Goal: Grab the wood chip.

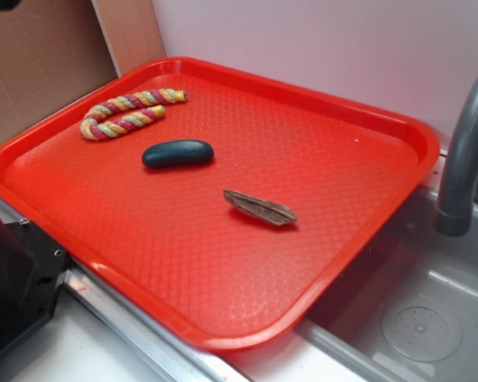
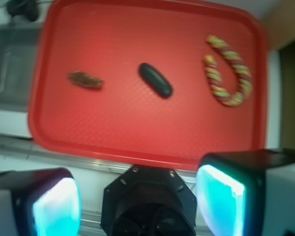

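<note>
In the exterior view, the wood chip (image 1: 260, 208) lay flat on the red tray (image 1: 223, 310), a little toward four o'clock from the tray's middle. It was a thin brown-grey sliver with pointed ends and streaky grain, its long axis running from ten o'clock to four o'clock. The dark oval stone (image 1: 178, 153) sat apart from it toward ten o'clock, and the red-yellow rope (image 1: 129, 112) curled farther on near the tray's eleven o'clock corner. A grey faucet (image 1: 465, 159) stood over the sink (image 1: 418, 318) at three o'clock. The gripper itself did not show here.

In the wrist view, the chip (image 2: 85, 79) appeared at about nine o'clock on the tray (image 2: 152, 142), with the stone (image 2: 156, 80) near the centre and the rope (image 2: 228, 73) toward two o'clock. The gripper (image 2: 137, 201) was at the bottom edge, well short of the chip; its two fingers (image 2: 220, 199) stood wide apart with nothing between them.

Judging by its looks, the chip was light, stiff and somewhat brittle at the tips. Being so flat, it would probably be best pinched across its narrow width at the thicker middle, the fingertips coming right down to the tray surface, where it could easily skid on the smooth plastic.
</note>
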`<state>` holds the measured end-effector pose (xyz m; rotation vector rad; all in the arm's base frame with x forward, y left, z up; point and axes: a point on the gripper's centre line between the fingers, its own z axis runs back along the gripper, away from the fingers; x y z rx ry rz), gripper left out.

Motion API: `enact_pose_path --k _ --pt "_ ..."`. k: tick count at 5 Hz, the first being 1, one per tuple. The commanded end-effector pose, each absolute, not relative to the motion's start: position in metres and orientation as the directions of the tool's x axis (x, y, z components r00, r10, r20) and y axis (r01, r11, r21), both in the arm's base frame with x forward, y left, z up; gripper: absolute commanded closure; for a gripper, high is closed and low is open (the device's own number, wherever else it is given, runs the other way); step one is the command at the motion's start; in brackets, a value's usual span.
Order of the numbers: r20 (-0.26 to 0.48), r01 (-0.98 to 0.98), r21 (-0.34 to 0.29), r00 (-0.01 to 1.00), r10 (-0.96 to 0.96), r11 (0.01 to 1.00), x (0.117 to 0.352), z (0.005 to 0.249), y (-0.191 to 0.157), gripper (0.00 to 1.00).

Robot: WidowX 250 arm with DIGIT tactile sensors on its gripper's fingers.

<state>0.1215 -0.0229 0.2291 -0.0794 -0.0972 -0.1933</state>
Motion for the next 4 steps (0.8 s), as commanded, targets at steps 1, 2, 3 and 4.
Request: enact_pose_path --k 1,2,3,4 --pt "0.204 0.424 -0.019 0.888 -0.411 0.906 0.14 0.22 -0.048 0.0" --pt "0.236 0.495 0.034 0.84 -0.488 0.868 0.159 0.199 -0.073 0.0" --pt "0.245 0.546 0.076 0.801 -0.546 0.834 0.164 0.174 -0.101 0.0" --pt "0.218 0.602 0.05 0.772 -0.597 0.797 0.175 0.145 -0.117 0.0"
